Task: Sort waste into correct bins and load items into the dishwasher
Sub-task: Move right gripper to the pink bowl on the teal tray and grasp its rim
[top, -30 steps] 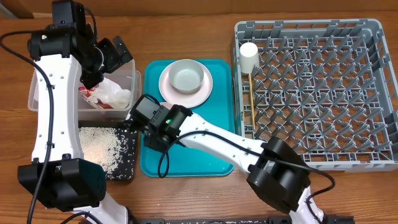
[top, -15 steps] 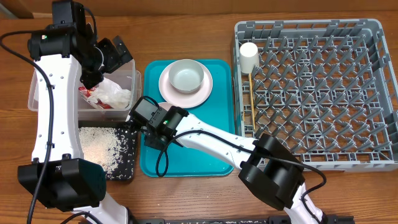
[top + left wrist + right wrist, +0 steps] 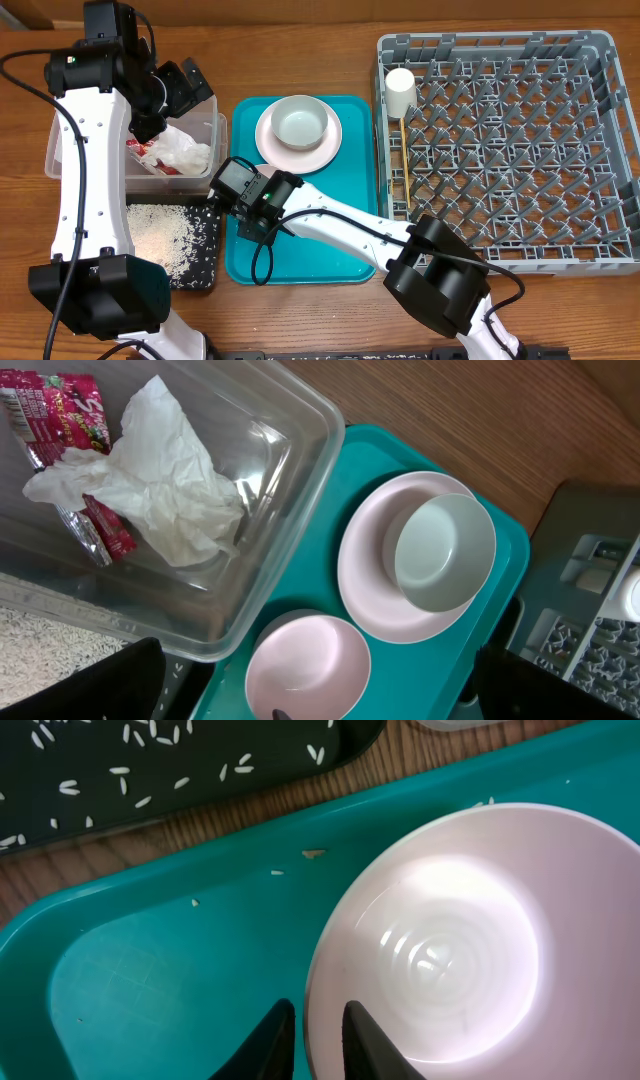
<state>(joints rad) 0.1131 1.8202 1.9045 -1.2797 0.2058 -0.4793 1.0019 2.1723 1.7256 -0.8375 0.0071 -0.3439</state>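
My right gripper [image 3: 318,1018] is part open around the rim of a small pinkish-white bowl [image 3: 450,940], which stands on the left part of the teal tray [image 3: 300,250]. This bowl also shows in the left wrist view [image 3: 308,665]. A second small bowl [image 3: 299,123] sits on the round plate [image 3: 327,150]. My left gripper [image 3: 185,90] is open and empty above the clear tub [image 3: 215,125], which holds the red wrapper [image 3: 55,410] and the white tissue [image 3: 165,485]. Rice [image 3: 155,235] lies in the black tray [image 3: 205,270]. The cup [image 3: 400,88] and chopsticks [image 3: 405,165] are in the grey dish rack [image 3: 600,150].
A few loose rice grains [image 3: 278,872] lie on the teal tray near the bowl at my right gripper. The right arm [image 3: 340,220] stretches across the teal tray from the front. The left arm [image 3: 90,180] stands over the tub and the black tray.
My right gripper has come down a little over the rim of the bowl. The left arm has not moved.
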